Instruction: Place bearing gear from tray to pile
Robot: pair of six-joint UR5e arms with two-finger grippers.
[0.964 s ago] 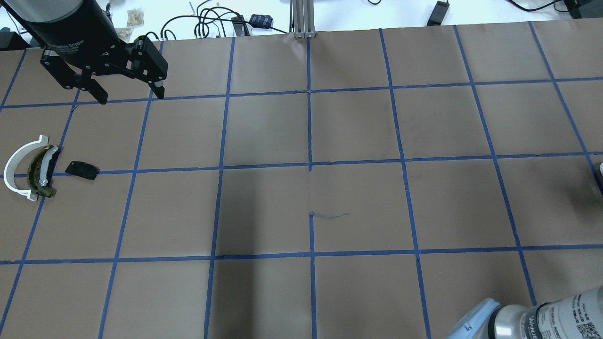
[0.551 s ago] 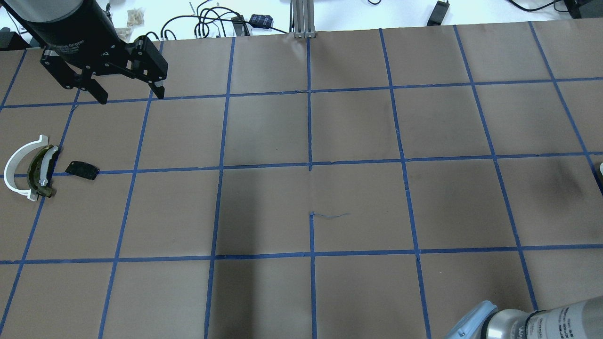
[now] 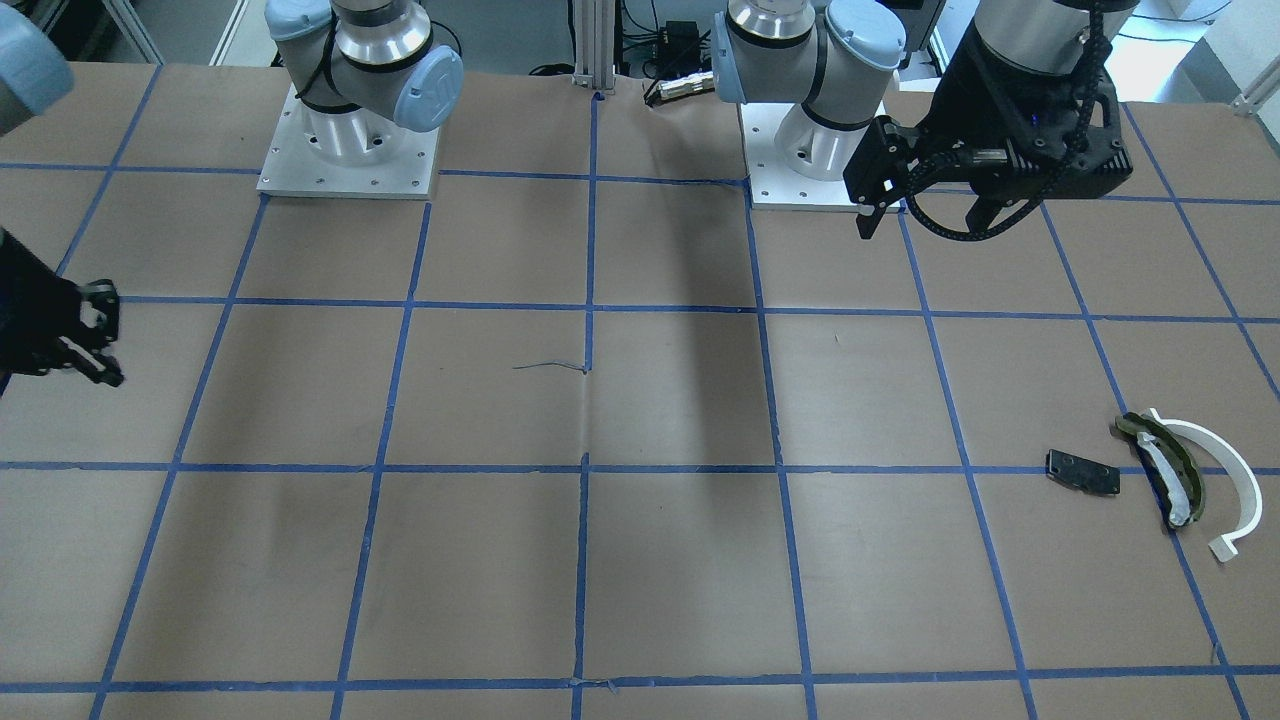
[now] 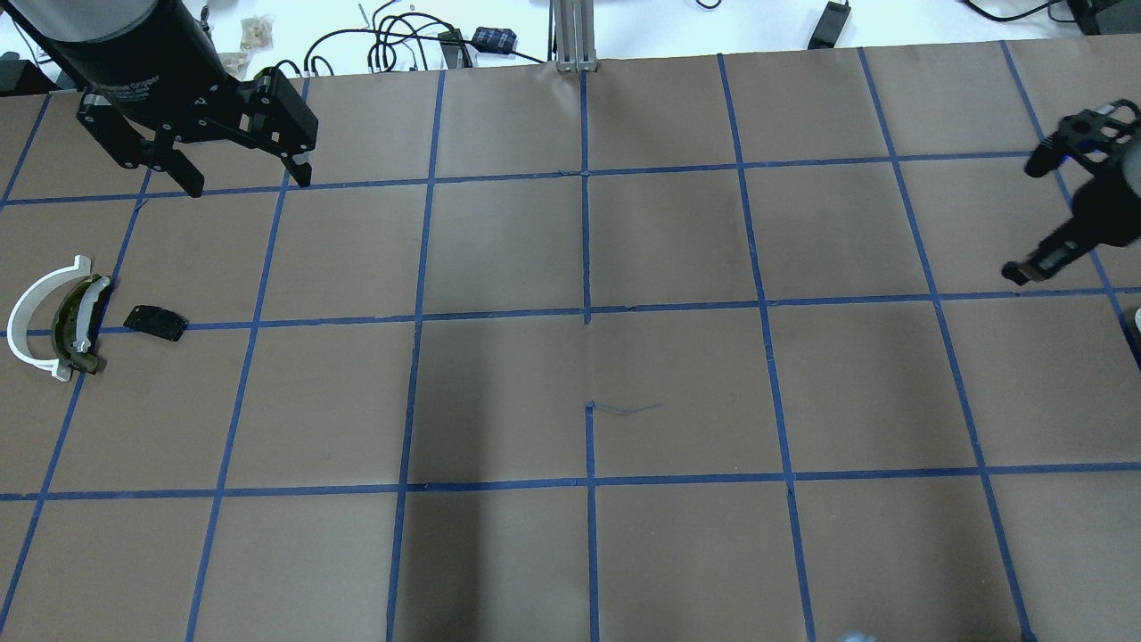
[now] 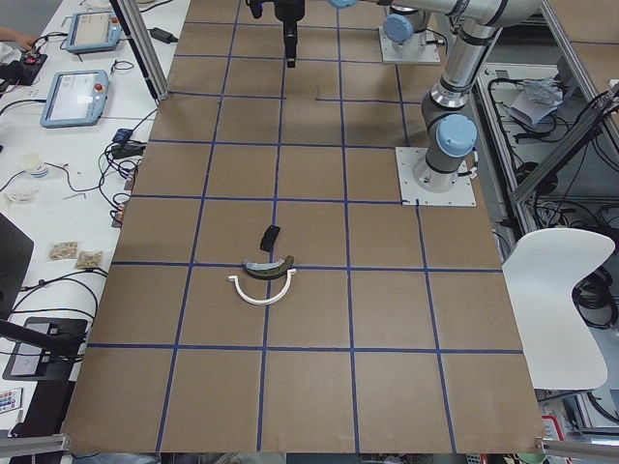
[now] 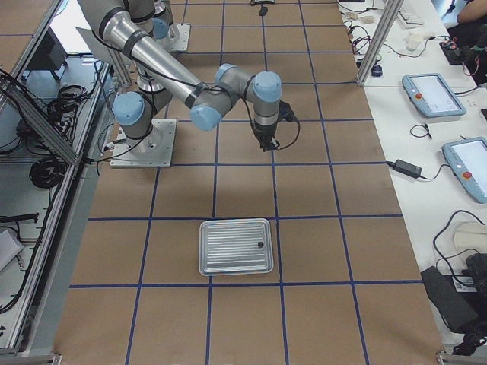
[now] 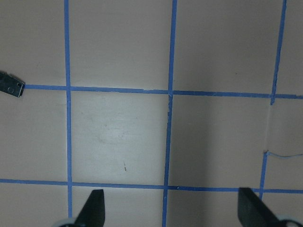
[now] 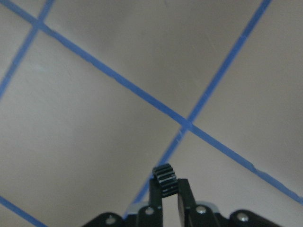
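Observation:
My right gripper [image 8: 166, 188] is shut on a tiny black toothed bearing gear [image 8: 164, 176], held above bare table. It shows at the right edge of the overhead view [image 4: 1016, 269], far from the pile. The silver ridged tray [image 6: 234, 247] holds one small black piece [image 6: 260, 245]. The pile lies far left: a black plate [image 4: 155, 322], a white arc [image 4: 31, 308] and an olive strip [image 4: 76, 325]. My left gripper [image 4: 245, 183] is open and empty, high above the table behind the pile.
The table is brown paper with a grid of blue tape lines [image 4: 586, 312]. Cables and small devices [image 4: 428, 40] lie beyond the far edge. A metal post [image 4: 570, 36] stands at the back middle. Both arm bases [image 3: 350, 130] sit at the robot's side.
My right arm has swung from the bottom right corner up to the right edge, and its gripper has come into the overhead view. The left arm and the pile have not moved.

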